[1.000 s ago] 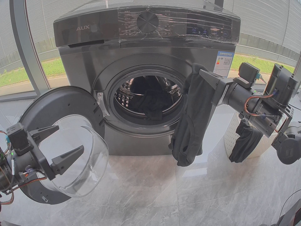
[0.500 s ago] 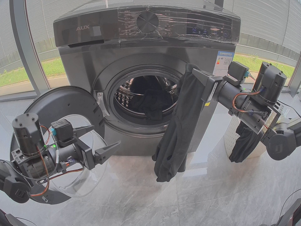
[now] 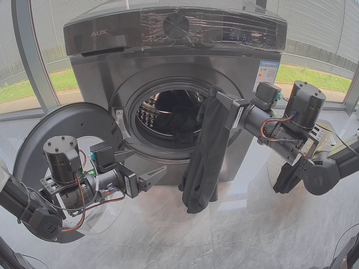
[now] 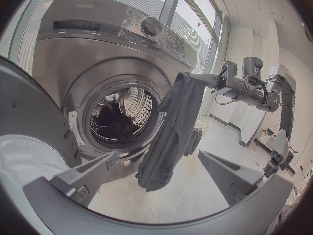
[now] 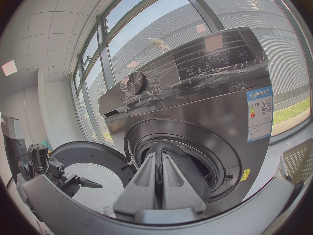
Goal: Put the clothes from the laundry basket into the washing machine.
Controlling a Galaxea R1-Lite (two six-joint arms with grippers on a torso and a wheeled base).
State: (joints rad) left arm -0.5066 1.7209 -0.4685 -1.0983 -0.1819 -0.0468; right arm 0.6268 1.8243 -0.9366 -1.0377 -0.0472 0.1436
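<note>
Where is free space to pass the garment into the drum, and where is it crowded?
Free: the left part of the drum, beside the clothes inside; and the floor between the left gripper and the hanging garment. Crowded: the drum's right edge, where the right gripper holds that garment.

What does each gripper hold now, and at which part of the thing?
The right gripper pinches a dark garment at its top edge. The left gripper is open and empty.
</note>
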